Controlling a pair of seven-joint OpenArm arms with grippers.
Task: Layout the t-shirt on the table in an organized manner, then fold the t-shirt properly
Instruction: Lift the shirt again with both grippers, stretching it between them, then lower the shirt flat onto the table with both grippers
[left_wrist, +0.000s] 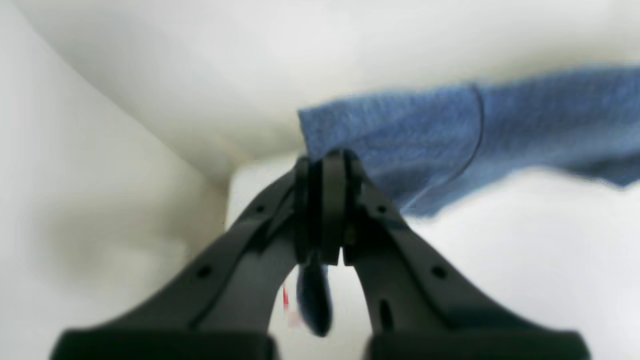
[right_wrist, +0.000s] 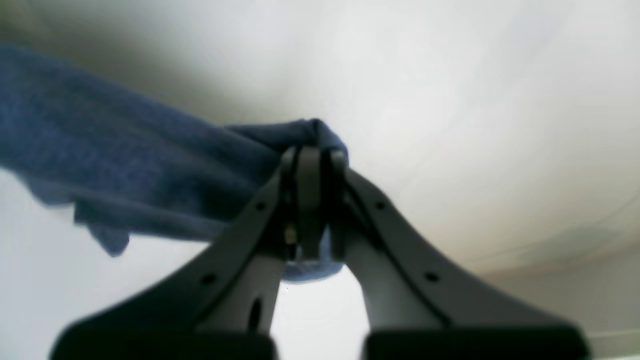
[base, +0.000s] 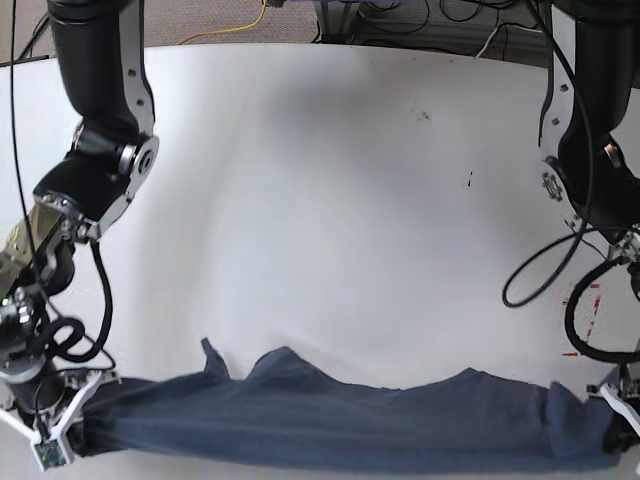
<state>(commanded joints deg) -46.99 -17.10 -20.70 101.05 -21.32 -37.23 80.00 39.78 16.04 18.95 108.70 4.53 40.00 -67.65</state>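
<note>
Together, the left gripper (left_wrist: 325, 210) and the right gripper (right_wrist: 315, 205) are pinching the T-shirt (base: 330, 415), each with its fingers closed on a separate part of the cloth. In the left wrist view, a dark blue flap is hanging below the fingertips, while the rest of the fabric is running off toward the right edge. In the right wrist view, the cloth is bunching at the fingers, with a piece showing beneath them and the wider part stretching away to the left.

Between the two arms, the shirt is spanning the near side of the table (base: 330, 200) in the base view, pulled out sideways along the bottom of that view. Its far edge is rising in uneven peaks, and its lower side is forming a long, smooth band. Whether the middle is touching the tabletop is unclear.

Farther out, red markings (base: 590, 310) are showing on the white surface near the left arm. Beyond the table's far edge, a yellow cable (base: 228, 31) and several dark cables (base: 400, 42) are lying in loose curves.
</note>
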